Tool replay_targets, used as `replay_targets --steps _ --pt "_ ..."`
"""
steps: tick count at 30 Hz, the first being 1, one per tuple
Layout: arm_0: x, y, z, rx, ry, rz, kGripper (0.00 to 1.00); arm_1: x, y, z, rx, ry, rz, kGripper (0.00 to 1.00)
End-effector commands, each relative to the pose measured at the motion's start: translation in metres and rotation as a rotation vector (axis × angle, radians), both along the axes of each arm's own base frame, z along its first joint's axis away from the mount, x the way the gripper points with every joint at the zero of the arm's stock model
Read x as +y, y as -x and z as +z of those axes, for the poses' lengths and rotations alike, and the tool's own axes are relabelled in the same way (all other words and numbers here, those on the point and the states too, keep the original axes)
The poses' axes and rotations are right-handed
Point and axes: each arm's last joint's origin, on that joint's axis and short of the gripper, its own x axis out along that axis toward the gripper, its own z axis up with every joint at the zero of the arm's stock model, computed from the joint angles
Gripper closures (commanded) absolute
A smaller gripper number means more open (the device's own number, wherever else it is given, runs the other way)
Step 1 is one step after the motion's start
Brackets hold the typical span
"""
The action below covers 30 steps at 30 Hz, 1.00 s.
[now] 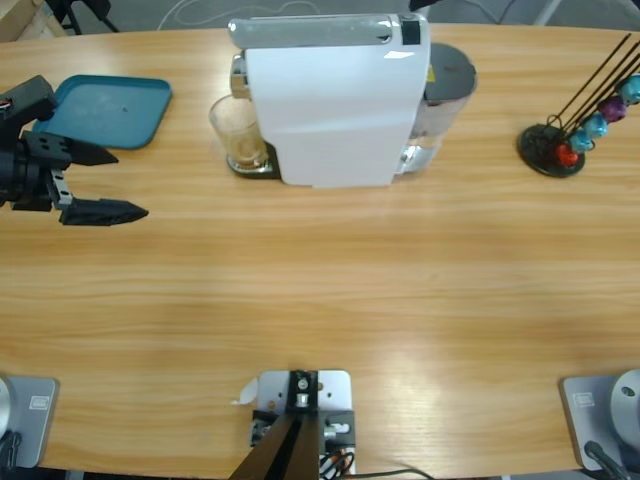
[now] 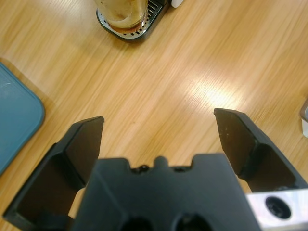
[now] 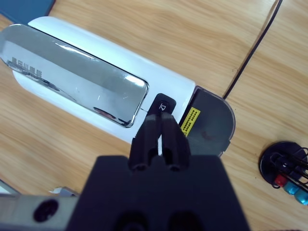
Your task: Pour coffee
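My left hand [image 1: 120, 185] sits low over bare tabletop [image 1: 330, 300] at the left edge, jaws spread wide, nothing between them. The teal tray [image 1: 105, 108] lies just beside it, empty as far as I can see.

Ahead of that hand, in the left wrist view: the clear glass tumbler [image 2: 121, 12] on the machine's drip grille [image 2: 144, 26], well apart from the jaws. The coffee [image 2: 122, 23] is a shallow tan-brown layer at the bottom of the glass — in the high view the tumbler stands at the left front of the white coffee machine [image 1: 330, 100].

My right hand [image 3: 161, 127] hangs above the machine's top, jaws pressed together, tips aimed at the small black button [image 3: 162, 105] beside the chrome lid [image 3: 72, 77]. I cannot tell whether they touch it.

Far right: a capsule rack [image 1: 575, 130] with coloured capsules, untouched.

Step in hand, as I judge it: brewing, or just finishing at the button. Next move calls for the left hand to go forward, straddle the tumbler and close gently — glass is slippery, liquid low, keep it upright.
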Motion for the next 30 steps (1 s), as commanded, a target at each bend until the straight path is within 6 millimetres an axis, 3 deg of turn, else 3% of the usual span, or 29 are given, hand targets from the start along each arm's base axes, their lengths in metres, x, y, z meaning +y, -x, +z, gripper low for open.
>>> replay_targets --steps 1,18,20,22,23,24,25,27,30 --pt "-0.001 0.002 -0.016 0.051 -0.026 -0.010 0.000 0.010 -0.018 -0.025 0.049 0.032 0.002 1.000" --pt "0.005 0.010 -0.019 0.048 -0.023 -0.005 0.000 0.008 -0.015 -0.051 0.126 0.056 0.008 1.000" --pt "0.005 0.010 -0.018 0.043 -0.020 -0.005 0.000 0.004 -0.011 -0.034 0.080 0.036 0.007 1.000" --pt "0.005 0.010 -0.017 0.033 -0.015 -0.005 0.000 -0.004 0.006 0.008 -0.036 -0.001 0.058 1.000" --pt "0.005 0.010 -0.016 0.030 -0.014 -0.005 0.000 -0.009 0.019 0.033 -0.099 -0.027 0.083 0.957" --pt "0.005 0.010 -0.016 0.029 -0.013 -0.005 0.000 -0.017 0.037 0.059 -0.160 -0.063 0.095 0.240" --pt "0.005 0.010 -0.016 0.029 -0.012 -0.005 0.000 -0.024 0.051 0.073 -0.196 -0.083 0.100 0.014" --pt "0.005 0.010 -0.013 0.018 -0.005 -0.006 0.000 -0.036 0.075 0.084 -0.221 -0.099 0.112 0.000" --pt "0.005 0.010 -0.008 0.000 0.005 -0.003 0.000 -0.045 0.091 0.066 -0.169 -0.076 0.114 0.000"
